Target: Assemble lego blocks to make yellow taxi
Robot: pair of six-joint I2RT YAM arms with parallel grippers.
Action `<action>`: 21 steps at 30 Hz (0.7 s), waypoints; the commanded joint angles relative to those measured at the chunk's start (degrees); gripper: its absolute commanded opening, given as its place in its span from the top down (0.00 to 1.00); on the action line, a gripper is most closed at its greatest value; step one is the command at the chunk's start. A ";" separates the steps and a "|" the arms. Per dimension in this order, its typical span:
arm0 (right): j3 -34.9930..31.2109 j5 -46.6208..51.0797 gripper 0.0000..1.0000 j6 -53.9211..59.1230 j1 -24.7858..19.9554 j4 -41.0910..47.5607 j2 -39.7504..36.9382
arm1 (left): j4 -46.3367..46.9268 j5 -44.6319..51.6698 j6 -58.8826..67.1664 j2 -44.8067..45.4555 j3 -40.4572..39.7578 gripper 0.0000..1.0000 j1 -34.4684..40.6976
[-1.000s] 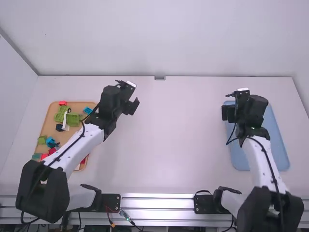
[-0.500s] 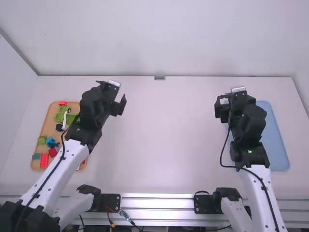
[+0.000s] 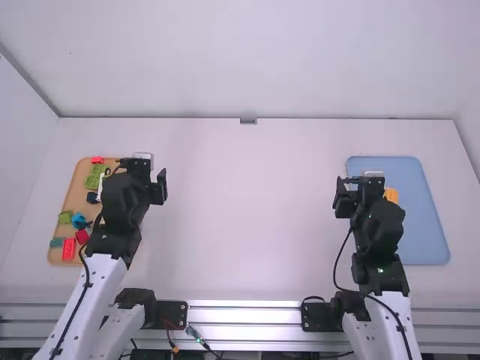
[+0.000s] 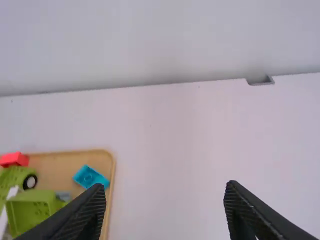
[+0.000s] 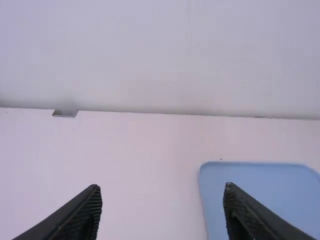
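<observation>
Both arms have drawn back toward their bases; the left gripper point(image 3: 142, 176) has shifted left, and a yellow-orange block point(image 3: 391, 195) has come into view beside the right gripper point(image 3: 360, 193).
Both grippers stand with fingers spread, nothing between them; the yellow-orange block lies on the blue tray point(image 3: 424, 225), just right of the right gripper in the high view; left of the left gripper, the wooden tray point(image 3: 76, 196) carries green blocks point(image 3: 94, 181), red blocks point(image 3: 69, 248) and a blue block point(image 4: 91, 176).
</observation>
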State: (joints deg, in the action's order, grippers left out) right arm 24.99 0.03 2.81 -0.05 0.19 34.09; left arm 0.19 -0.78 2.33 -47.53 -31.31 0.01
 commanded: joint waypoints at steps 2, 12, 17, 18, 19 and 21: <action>-5.18 -0.03 0.47 -2.81 0.05 -0.19 -5.00 | -0.19 0.78 -2.33 5.28 4.85 0.46 -0.01; -17.71 -0.03 0.69 -2.81 0.05 -0.19 -17.53 | -0.19 0.78 -2.33 18.30 17.87 0.69 -0.01; -23.18 -0.03 0.79 -2.81 0.05 -0.19 -23.00 | -0.19 0.78 -2.33 24.49 24.05 0.79 -0.01; -23.96 -0.03 0.80 -2.81 0.05 -0.19 -23.78 | -0.19 0.78 -2.33 25.39 24.95 0.81 -0.01; -24.96 -0.03 0.82 -2.81 0.05 -0.19 -24.78 | -0.19 0.78 -2.33 26.57 26.13 0.83 -0.01; -24.99 -0.03 0.85 -2.81 0.05 -0.19 -26.45 | -0.19 0.78 -2.33 28.54 28.10 0.86 -0.01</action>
State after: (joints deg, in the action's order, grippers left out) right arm 0.64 0.01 0.23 -0.05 -0.25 9.23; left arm 0.19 -0.60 0.34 -20.43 -4.56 -0.01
